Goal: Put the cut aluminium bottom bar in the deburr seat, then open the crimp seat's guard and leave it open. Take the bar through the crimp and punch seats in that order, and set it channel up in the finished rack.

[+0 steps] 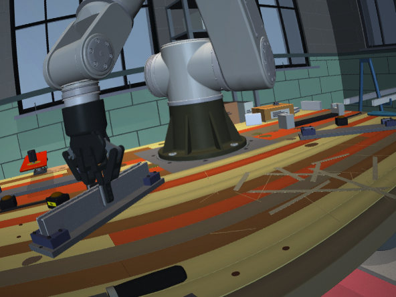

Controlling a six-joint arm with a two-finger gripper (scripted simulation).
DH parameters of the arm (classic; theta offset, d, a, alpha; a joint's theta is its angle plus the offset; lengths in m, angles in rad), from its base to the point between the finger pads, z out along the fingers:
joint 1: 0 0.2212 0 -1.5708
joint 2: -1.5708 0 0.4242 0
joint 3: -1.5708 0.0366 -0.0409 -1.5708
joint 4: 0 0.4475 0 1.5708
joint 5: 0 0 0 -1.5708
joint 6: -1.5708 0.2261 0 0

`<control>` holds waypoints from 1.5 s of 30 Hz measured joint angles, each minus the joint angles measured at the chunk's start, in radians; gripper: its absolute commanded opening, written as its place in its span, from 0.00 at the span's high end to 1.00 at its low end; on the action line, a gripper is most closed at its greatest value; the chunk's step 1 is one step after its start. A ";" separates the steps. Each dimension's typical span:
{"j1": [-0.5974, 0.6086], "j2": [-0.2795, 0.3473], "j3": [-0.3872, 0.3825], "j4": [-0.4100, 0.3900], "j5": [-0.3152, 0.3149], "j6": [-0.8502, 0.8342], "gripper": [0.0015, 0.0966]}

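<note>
The far face of the aluminium bar (92,197) is hidden from the side camera, so I cannot tell which way its channel faces. The long grey bar stands on edge in a grey seat (97,214) with dark blue end blocks, at the bench's front left, and my black gripper (105,194) is closed on the bar's middle from above. The bar's ends sit between the blue blocks (50,235). A second long seat with blue blocks (307,131) lies far right. A red plate with a black knob (33,160) stands at the far left.
Behind the work the arm's grey base (200,133) is bolted to the bench, before a green block wall and windows. Boxes (272,112) sit at the far right. Thin metal offcuts (314,184) lie scattered mid-bench. A black cylinder (150,281) lies by the front edge.
</note>
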 measured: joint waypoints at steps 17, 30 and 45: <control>0.000 0.000 0.000 0.000 0.000 0.000 0.60; 0.000 -0.056 -0.009 0.000 0.065 0.000 0.60; 0.000 -0.172 -0.047 0.000 0.218 0.000 0.60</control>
